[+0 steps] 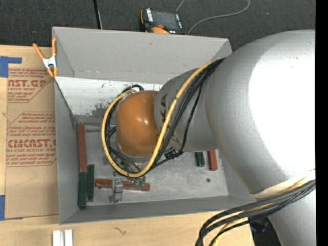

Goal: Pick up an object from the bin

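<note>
Gripper hangs low by the bin's near wall, left of middle, over a thin red-brown strip lying flat; whether it is wide or narrow I cannot tell. A dark green bar lies along the left wall. Farther right sit a small green piece and a small red piece. A red-brown rod runs beyond the bar.

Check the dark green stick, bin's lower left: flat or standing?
Lying down: the green stick runs lengthwise along the bin's left wall.
</note>
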`<state>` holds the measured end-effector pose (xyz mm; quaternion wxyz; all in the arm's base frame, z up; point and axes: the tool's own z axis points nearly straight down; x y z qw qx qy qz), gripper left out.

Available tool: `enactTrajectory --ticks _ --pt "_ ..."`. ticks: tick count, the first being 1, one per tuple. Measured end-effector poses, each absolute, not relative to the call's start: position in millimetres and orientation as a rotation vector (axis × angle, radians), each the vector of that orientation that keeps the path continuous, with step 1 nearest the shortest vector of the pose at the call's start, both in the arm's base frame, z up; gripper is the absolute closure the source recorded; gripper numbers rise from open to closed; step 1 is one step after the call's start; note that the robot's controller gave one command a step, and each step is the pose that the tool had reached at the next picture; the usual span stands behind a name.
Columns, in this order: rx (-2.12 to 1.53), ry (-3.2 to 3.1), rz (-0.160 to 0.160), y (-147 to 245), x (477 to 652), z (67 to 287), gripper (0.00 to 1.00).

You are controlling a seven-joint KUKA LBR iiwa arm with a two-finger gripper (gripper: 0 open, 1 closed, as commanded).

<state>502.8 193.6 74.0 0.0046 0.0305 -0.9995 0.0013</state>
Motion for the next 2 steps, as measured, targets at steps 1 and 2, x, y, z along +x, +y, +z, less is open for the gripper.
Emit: enactTrajectory --ticks 1,2 --pt "0.095 -3.139 -0.002 195 505.7 79 1.0" --pt "0.113 -3.15 -0.004 187 511.4 245 1.0"
